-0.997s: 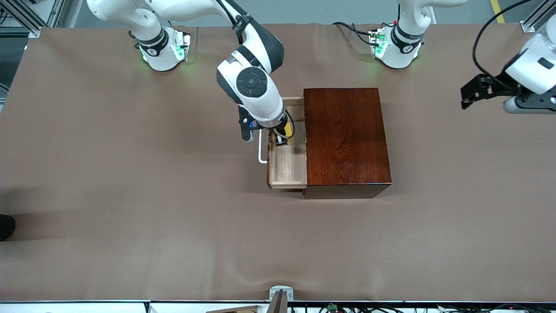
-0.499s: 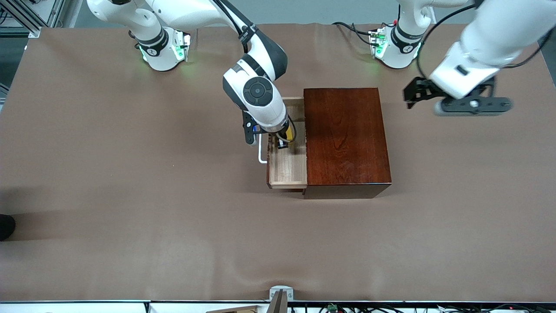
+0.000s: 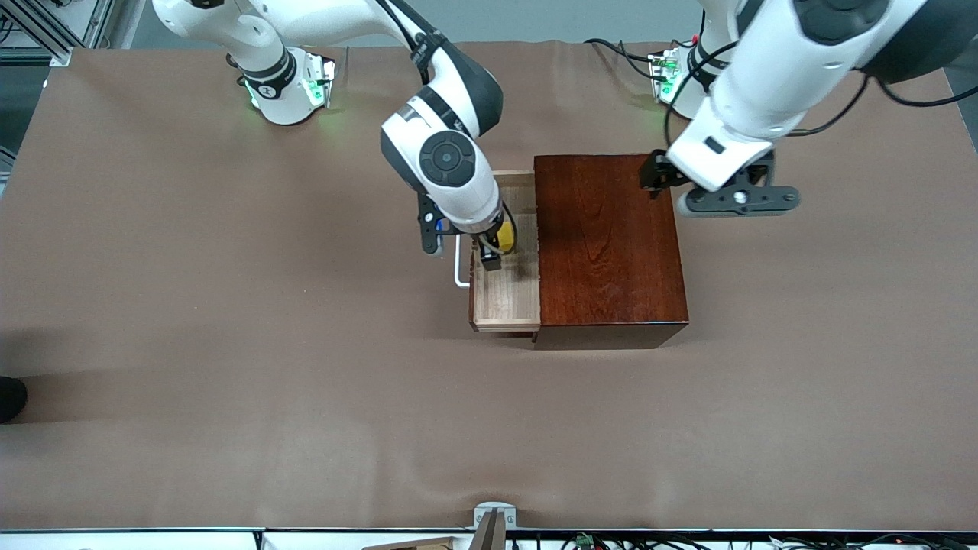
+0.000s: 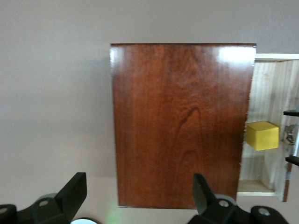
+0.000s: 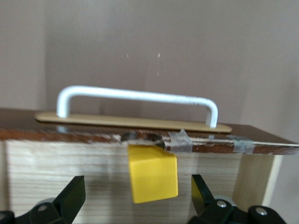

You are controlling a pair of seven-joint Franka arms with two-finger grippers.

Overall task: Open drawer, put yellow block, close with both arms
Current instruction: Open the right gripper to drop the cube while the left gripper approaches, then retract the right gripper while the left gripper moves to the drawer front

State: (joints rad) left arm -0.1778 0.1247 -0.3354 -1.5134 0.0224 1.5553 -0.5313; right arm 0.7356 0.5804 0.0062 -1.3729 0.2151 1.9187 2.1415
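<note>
Brown cloth under it, your drawer (image 3: 506,294) is out; yellow block (image 5: 153,178) sits between the right gripper (image 5: 138,201)'s wide jaws, untouched. Left gripper (image 4: 140,196) gapes over the box (image 3: 607,244).

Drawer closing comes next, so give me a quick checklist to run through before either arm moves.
1. yellow block inside the drawer, on its floor: ok.
2. right gripper open with the block between the fingers but not gripped: ok.
3. Right gripper lifted out of the drawer: not ok, it sits low over the tray.
4. left gripper open and holding nothing, over the wooden box at the edge toward the left arm's end: ok.
5. white handle free, nothing touching it: ok.
6. Block low enough to pass under the box top as the drawer slides in: cannot tell.
</note>
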